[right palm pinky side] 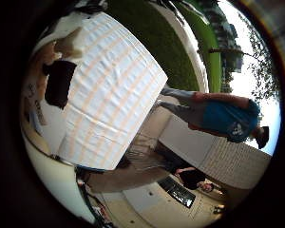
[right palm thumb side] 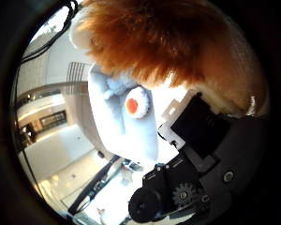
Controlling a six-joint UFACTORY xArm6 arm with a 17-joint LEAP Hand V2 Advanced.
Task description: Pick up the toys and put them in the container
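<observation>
A plush toy with shaggy orange-brown fur point(right palm thumb side: 154, 42) sits right against my palm and fills much of the thumb side view. Its pale blue body point(right palm thumb side: 122, 126) hangs down and carries a round orange and white patch point(right palm thumb side: 136, 105). My hand point(right palm thumb side: 196, 173) shows as black and white geared parts curled beside the toy, which hangs in the air off the table. In the little finger side view a table under a white cloth with faint orange stripes point(right palm pinky side: 114, 95) lies some way off. A black object point(right palm pinky side: 59, 83) and a tan shape point(right palm pinky side: 69, 42) rest on it.
Beyond the table lie a green lawn point(right palm pinky side: 156, 38), a pale low wall point(right palm pinky side: 228, 161) and paved ground point(right palm pinky side: 147, 199). A building front with dark windows point(right palm thumb side: 51, 119) stands behind the toy.
</observation>
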